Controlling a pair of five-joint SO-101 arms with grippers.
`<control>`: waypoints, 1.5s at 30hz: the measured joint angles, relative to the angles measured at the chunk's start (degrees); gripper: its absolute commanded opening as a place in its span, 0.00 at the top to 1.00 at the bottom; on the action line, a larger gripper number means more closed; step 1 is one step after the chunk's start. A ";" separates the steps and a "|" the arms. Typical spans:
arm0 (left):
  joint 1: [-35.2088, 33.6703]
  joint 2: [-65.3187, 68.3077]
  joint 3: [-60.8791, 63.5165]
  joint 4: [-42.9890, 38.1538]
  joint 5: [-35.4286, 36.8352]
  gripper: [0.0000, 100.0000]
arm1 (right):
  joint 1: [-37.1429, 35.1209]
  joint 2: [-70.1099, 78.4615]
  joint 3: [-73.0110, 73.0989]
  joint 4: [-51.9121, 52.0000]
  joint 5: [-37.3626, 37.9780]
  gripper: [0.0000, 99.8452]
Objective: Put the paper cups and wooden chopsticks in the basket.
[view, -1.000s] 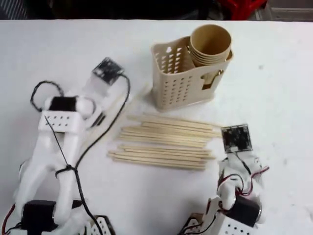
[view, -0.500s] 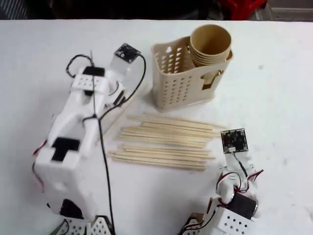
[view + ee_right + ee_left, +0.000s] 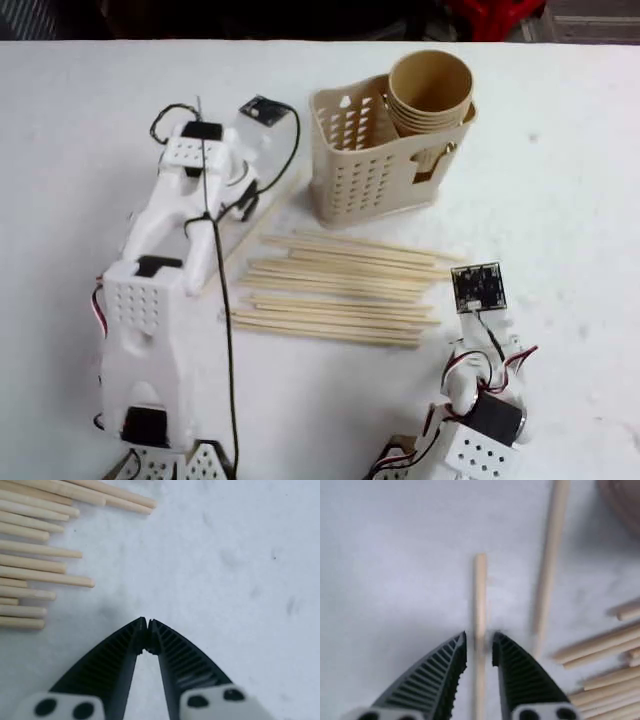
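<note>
Left end effector (image 3: 480, 637): narrowed to a slim gap and low over the table (image 3: 385, 555). Straddles a single wooden chopstick (image 3: 480, 590), which lies flat and runs straight on past the tips. Cannot tell whether the ribbed fingers (image 3: 447, 670) touch the wood; looks like a sliver of space on each side.

Just beside that stick, on the side toward the other arm: a second loose chopstick (image 3: 547, 570), nearly parallel to the first and apart from it. Farther out on the same side: the ends of the chopstick pile (image 3: 605, 645), fanned on the table.

Beyond the tips and off toward the right arm, in the high view: the basket (image 3: 365, 170), standing upright. Holds a nested stack of paper cups (image 3: 430, 90) at the end farthest from this end effector, rims above the basket wall.

Right end effector (image 3: 148, 622): closed tip to tip, gripping nothing, pointed down at the table. Near it, on the side toward the left arm: the other ends of the chopstick pile, apart from the fingers.

In the high view, between the two end effectors: the whole pile, lying crosswise in a loose bundle. Sits on the near side of the basket, close to its base; cannot tell whether any stick touches it.
</note>
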 measured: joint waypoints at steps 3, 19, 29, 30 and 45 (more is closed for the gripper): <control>0.00 2.02 -3.08 2.11 0.00 0.98 | 0.00 0.00 0.00 0.00 0.00 0.98; -1.32 -5.19 -40.88 24.79 4.31 0.98 | 0.18 0.00 0.00 0.00 0.00 0.98; 18.29 -23.21 -57.05 19.08 12.04 0.98 | 0.35 0.00 0.00 0.00 0.00 0.98; 20.13 -23.21 -57.05 16.35 13.19 0.98 | 0.35 0.00 0.00 0.00 0.00 0.98; 24.00 -9.49 -56.88 -12.66 30.15 0.97 | 0.35 0.00 0.00 0.00 0.00 0.98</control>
